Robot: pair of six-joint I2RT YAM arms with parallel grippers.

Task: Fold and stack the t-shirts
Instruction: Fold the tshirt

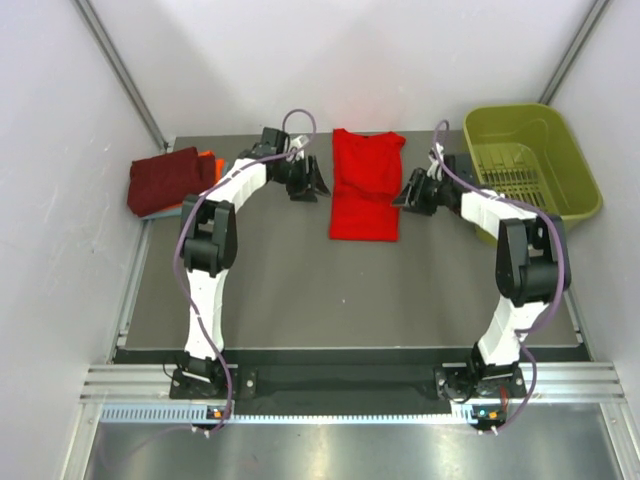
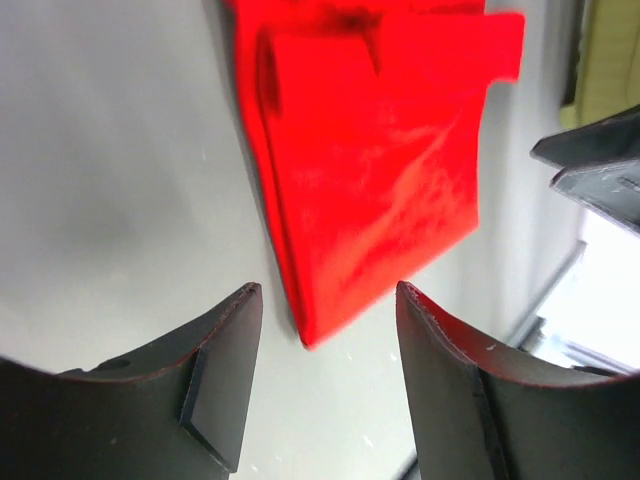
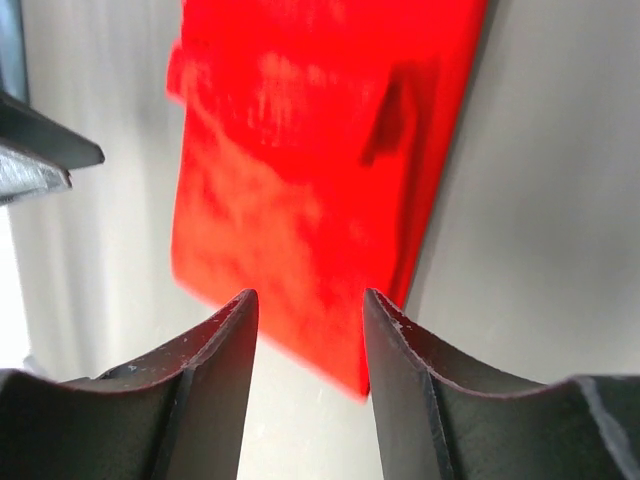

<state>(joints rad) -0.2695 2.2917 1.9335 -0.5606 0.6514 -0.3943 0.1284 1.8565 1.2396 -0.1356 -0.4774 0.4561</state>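
Observation:
A bright red t-shirt [image 1: 365, 185] lies flat on the table at the back middle, folded into a long strip. It fills the upper part of the left wrist view [image 2: 370, 160] and of the right wrist view [image 3: 310, 170]. My left gripper [image 1: 312, 182] is open and empty, just left of the shirt [image 2: 328, 292]. My right gripper [image 1: 408, 192] is open and empty, just right of the shirt [image 3: 308, 296]. A stack of folded shirts sits at the back left: dark maroon [image 1: 170, 178] on top, orange [image 1: 208, 155] and grey-blue [image 1: 150, 212] edges showing beneath.
An olive-green plastic basket [image 1: 530, 160] stands at the back right, close behind the right arm. The dark table [image 1: 330, 290] has white walls on both sides and at the back. A metal rail [image 1: 350, 385] runs along the near edge.

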